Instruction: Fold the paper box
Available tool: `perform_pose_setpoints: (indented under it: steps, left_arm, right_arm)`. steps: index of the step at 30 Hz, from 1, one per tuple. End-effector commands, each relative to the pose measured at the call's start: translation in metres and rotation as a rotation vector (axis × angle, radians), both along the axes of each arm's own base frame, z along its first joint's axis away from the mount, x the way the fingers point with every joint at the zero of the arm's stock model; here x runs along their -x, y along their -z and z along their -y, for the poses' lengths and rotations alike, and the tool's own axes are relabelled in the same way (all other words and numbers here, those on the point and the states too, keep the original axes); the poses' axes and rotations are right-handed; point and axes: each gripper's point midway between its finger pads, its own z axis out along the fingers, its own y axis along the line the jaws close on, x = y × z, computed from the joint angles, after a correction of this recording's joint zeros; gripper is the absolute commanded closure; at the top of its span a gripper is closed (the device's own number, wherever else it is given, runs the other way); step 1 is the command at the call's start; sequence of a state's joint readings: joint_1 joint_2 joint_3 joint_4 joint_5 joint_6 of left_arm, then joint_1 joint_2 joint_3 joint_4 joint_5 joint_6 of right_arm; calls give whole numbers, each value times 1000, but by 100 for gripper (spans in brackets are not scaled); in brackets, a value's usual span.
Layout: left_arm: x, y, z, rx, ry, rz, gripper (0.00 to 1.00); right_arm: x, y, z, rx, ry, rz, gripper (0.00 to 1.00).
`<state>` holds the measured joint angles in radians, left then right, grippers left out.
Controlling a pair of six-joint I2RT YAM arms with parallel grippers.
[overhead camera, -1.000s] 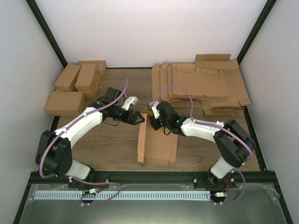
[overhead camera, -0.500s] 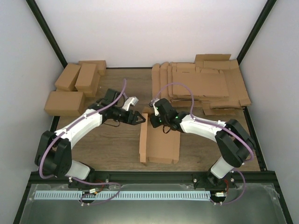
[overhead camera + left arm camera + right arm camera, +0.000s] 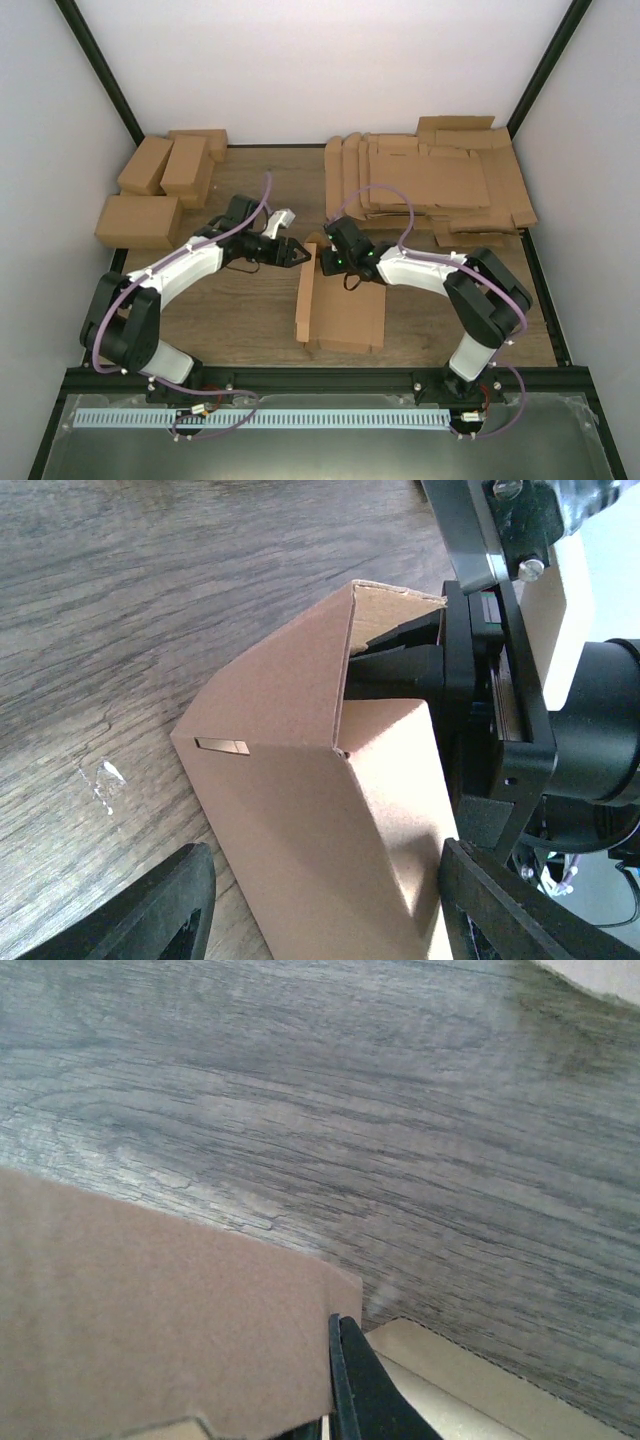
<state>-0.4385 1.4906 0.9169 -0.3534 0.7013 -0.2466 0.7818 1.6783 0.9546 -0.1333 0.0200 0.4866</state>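
Wood-grain table [image 3: 250, 300], white walls [image 3: 330, 70], paper box [image 3: 345, 312] centred

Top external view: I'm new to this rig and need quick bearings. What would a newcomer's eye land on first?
The half-folded paper box at mid-table, its left wall standing, draws the eye, with the open left gripper and the right gripper meeting at its far corner. Next come the flat cardboard blanks piled at back right and the folded cartons at back left.
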Motion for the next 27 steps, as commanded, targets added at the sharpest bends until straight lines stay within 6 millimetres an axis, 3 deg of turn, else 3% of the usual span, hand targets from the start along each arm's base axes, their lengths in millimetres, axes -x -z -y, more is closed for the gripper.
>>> perform_pose_setpoints:
  steps: [1, 8, 13, 18, 22, 27]
  left_arm:
    - [8, 41, -13, -103, -32, -78, 38]
    - [10, 46, -16, -122, -31, -85, 38]
    - [13, 51, -14, -119, -18, -97, 41]
    - [17, 49, -10, -114, 20, -100, 44]
    - [17, 46, -10, -145, 49, -92, 46]
    - [14, 44, -11, -180, 66, -80, 47]
  right_arm:
    - [-19, -56, -38, -214, 43, 121, 99]
    - [6, -39, -24, -200, 65, 121, 99]
    - [32, -22, -24, -169, 56, 149, 98]
    - [44, -13, -22, -161, 31, 150, 95]
    - [51, -21, -18, -165, -31, 195, 78]
    - [65, -36, -10, -170, -153, 247, 71]
